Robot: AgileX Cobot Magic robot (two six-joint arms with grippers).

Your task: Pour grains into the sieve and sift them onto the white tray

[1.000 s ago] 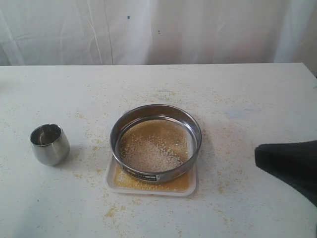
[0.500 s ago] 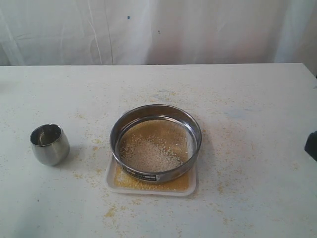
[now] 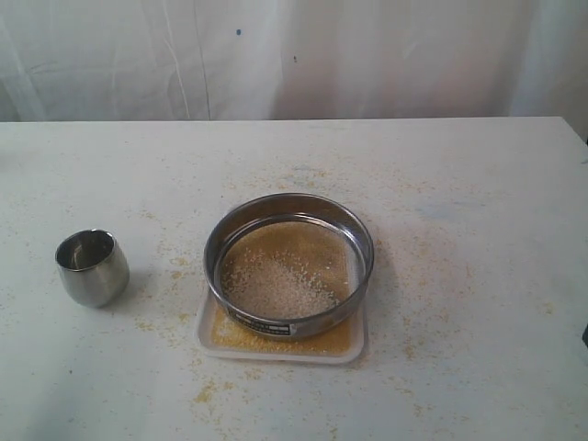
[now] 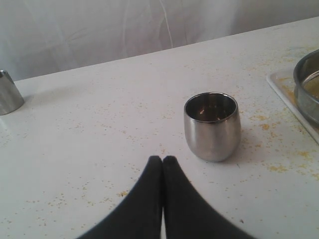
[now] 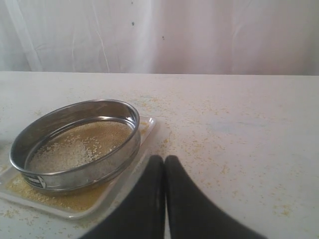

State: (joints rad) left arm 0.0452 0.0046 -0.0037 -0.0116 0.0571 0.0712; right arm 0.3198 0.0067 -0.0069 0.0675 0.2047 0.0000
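I am seeing the sieve (image 3: 288, 266) sitting on the tray (image 3: 361, 340) around the middle of the counter, with grains (image 3: 276, 285) lying on the mesh. My right pincer (image 5: 164, 162), pressed closed and empty, is waiting nearer to it, on the right-edge side. My left pincer (image 4: 162, 162), also closed and empty, is facing the cup (image 4: 212, 127). I am judging that any further shaking falls to the right arm.

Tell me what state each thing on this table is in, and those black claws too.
sieve: upright on the white tray, pale grains lying on its mesh.
white tray: under the sieve, coated with fine yellow grains.
steel cup: upright, looks empty.
table: speckled with spilled grains.
left gripper: shut, holding nothing.
right gripper: shut, holding nothing.
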